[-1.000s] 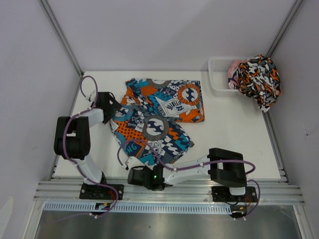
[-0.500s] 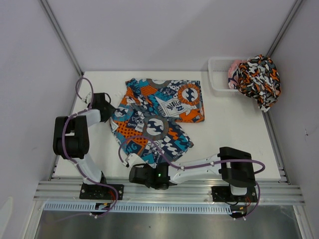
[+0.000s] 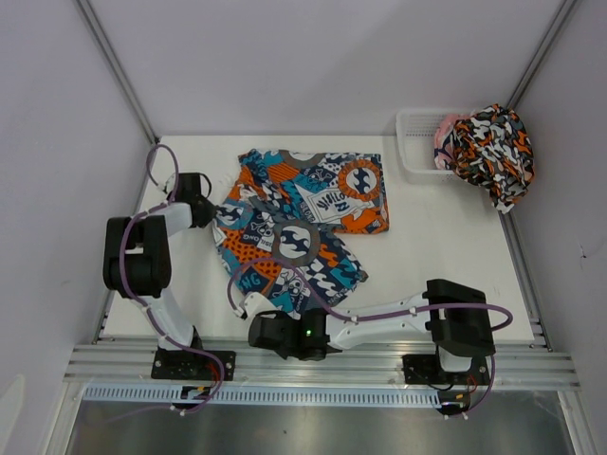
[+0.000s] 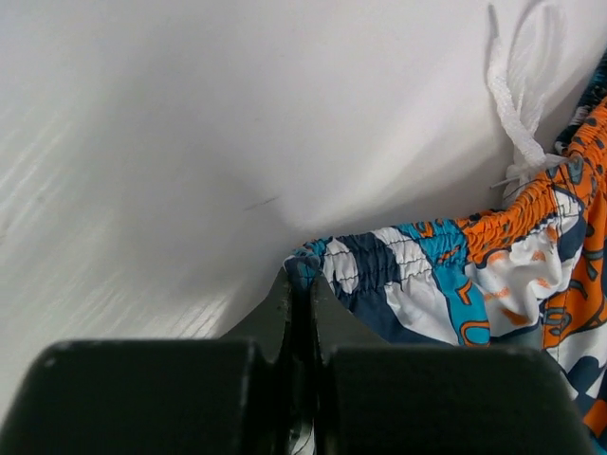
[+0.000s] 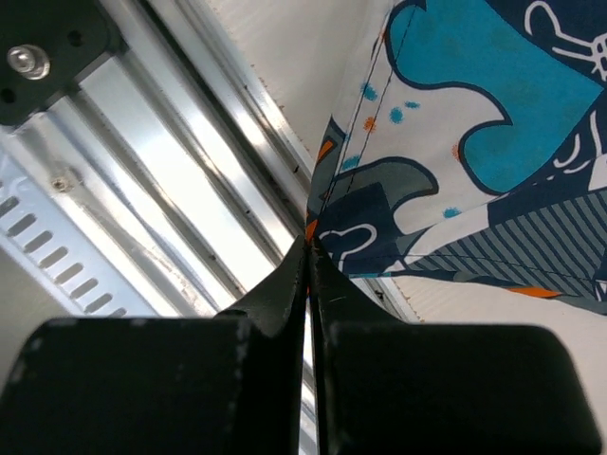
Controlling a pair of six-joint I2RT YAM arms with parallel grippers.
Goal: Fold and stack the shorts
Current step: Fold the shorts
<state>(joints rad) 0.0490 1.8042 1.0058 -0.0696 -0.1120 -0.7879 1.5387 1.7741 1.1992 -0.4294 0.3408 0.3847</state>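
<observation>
The teal-blue, orange and white shorts lie spread across the middle of the table. My left gripper is at their left edge, shut on the gathered waistband corner; a white drawstring trails beyond it. My right gripper is shut on the near hem corner, held over the table's front edge. The orange, black, white and grey blotched shorts are heaped over the far-right basket.
The white mesh basket stands at the back right corner. An aluminium rail runs along the near edge right under my right gripper. Grey walls close in on the left, back and right.
My left gripper has gone from open to shut on the waistband corner. My right arm has lifted the hem corner slightly, its elbow swinging right.
</observation>
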